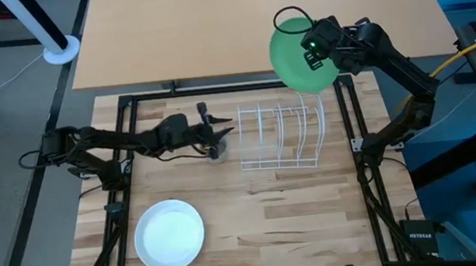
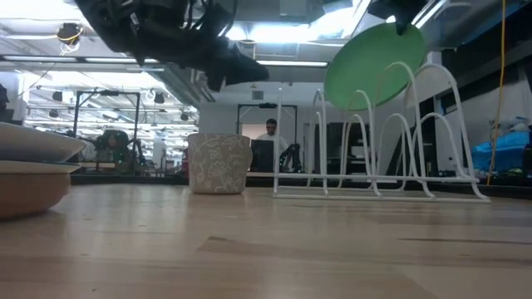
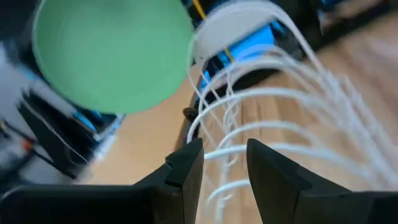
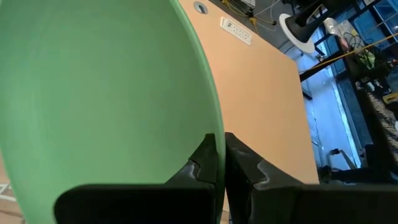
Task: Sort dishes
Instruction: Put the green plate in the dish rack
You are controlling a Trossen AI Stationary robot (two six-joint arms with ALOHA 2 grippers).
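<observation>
High view shows the round flat green plate held tilted above the far end of the white wire rack, its rim pinched between the closed fingers of the right gripper. It looks stiff, light and smooth, so a rim grip seems right but could slip. Left gripper, fingers narrowly parted and empty, waits beside the rack.

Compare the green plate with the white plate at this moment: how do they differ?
The green plate is held up in the air, pinched at its rim by the right claw; the white plate lies on the table near its front edge, untouched. The green plate is tilted above the rack; the white plate lies flat, stacked on another dish in the low view. Both are round and look alike in size.
</observation>
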